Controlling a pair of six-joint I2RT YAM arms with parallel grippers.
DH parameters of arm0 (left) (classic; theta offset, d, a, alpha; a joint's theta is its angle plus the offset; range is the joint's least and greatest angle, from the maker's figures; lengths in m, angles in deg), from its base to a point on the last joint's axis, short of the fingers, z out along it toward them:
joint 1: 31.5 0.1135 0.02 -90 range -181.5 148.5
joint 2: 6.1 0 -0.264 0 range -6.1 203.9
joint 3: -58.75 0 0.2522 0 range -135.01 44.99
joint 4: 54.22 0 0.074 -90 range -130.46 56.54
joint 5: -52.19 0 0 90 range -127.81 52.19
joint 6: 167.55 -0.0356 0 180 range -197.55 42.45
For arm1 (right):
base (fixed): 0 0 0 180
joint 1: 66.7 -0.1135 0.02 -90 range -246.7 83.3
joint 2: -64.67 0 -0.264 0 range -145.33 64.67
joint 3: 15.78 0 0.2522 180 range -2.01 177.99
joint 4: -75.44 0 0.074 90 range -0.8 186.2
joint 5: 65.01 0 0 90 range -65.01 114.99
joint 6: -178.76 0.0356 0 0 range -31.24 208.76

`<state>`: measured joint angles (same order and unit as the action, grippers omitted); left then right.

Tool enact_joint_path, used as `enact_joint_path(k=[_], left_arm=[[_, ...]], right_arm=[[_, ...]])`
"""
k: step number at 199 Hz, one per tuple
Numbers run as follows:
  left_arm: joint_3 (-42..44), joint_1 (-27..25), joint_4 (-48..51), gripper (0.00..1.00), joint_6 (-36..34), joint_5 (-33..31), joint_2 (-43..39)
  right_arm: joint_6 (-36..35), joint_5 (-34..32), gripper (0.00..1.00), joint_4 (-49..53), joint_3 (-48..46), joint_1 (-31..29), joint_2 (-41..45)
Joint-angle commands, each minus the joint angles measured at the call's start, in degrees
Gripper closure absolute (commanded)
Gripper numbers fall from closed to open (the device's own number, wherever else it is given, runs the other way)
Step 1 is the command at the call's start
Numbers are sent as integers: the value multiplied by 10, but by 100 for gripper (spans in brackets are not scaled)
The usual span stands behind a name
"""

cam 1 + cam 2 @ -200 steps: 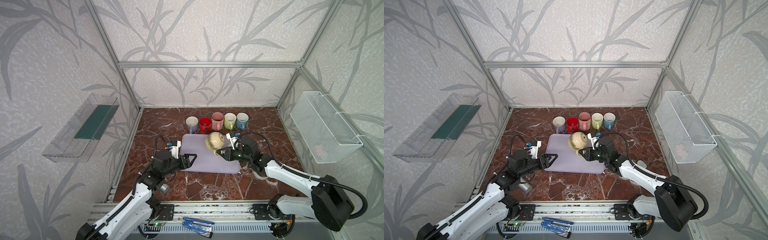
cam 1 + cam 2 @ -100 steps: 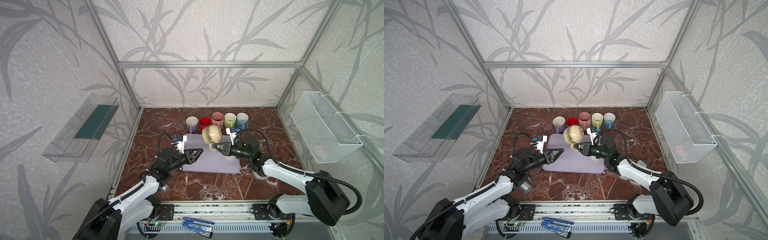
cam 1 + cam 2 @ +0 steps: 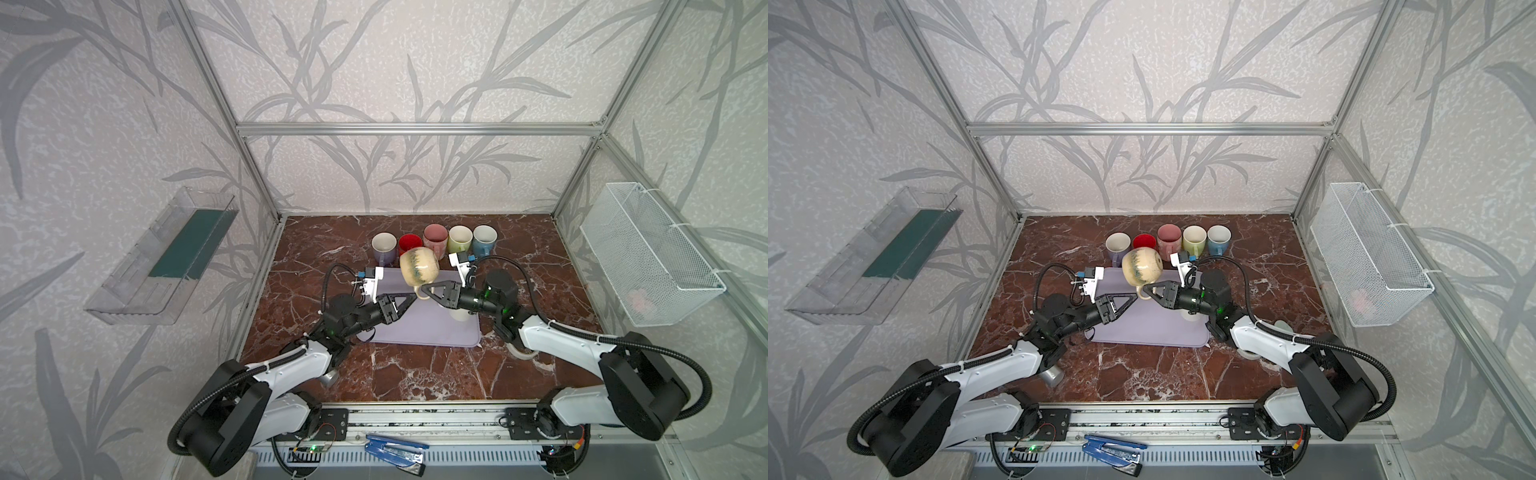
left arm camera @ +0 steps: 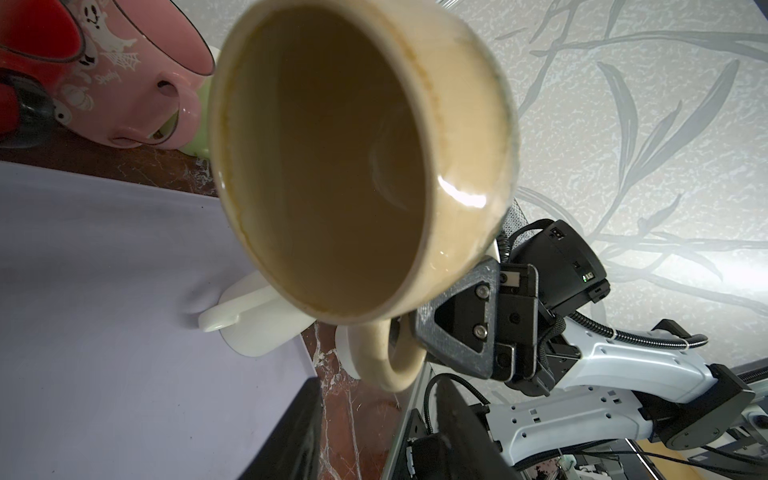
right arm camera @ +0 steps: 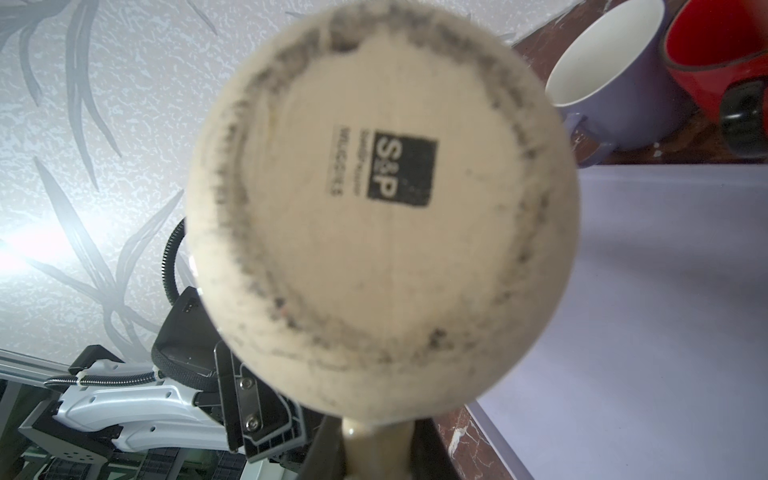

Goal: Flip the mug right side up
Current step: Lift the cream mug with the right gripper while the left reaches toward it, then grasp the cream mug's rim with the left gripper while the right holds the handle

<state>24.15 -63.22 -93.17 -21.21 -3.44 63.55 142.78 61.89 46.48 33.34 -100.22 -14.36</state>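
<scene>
A cream mug [image 3: 419, 268] [image 3: 1142, 268] hangs on its side above the lavender mat [image 3: 415, 328], handle pointing down. My right gripper [image 3: 424, 288] [image 3: 1147, 286] is shut on that handle; the right wrist view shows the mug's stamped base [image 5: 382, 208] and the handle between the dark fingers [image 5: 432, 453]. My left gripper [image 3: 411, 297] [image 3: 1133, 296] reaches in from the left, jaws apart, its tips right by the handle's loop. The left wrist view looks into the mug's empty mouth [image 4: 332, 166]. Nothing shows gripped between the left fingers [image 4: 291, 436].
Lavender [image 3: 383, 245], red [image 3: 409, 243], pink [image 3: 435, 237], green [image 3: 460, 239] and blue [image 3: 484, 240] mugs stand in a row just behind the held mug. A white mug [image 4: 257, 324] sits upside down on the mat under my right arm. A wire basket [image 3: 648, 253] hangs on the right wall.
My right gripper has raised the mug higher above the mat and carried it a little to the left. My left gripper has moved in under it and narrowed its jaws.
</scene>
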Motion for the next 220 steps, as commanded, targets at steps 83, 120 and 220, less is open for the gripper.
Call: enact_joint_path(k=[83,120,220], left_arm=[[-40,-9,-126,69,45,14,68],[-42,-12,-154,74,56,15,89],[-33,-18,-157,100,51,7,84]], right_arm=[[38,40,100,-177,3,-4,-27],[42,44,100,-190,2,-8,-34],[48,46,93,-207,-2,-7,-38]])
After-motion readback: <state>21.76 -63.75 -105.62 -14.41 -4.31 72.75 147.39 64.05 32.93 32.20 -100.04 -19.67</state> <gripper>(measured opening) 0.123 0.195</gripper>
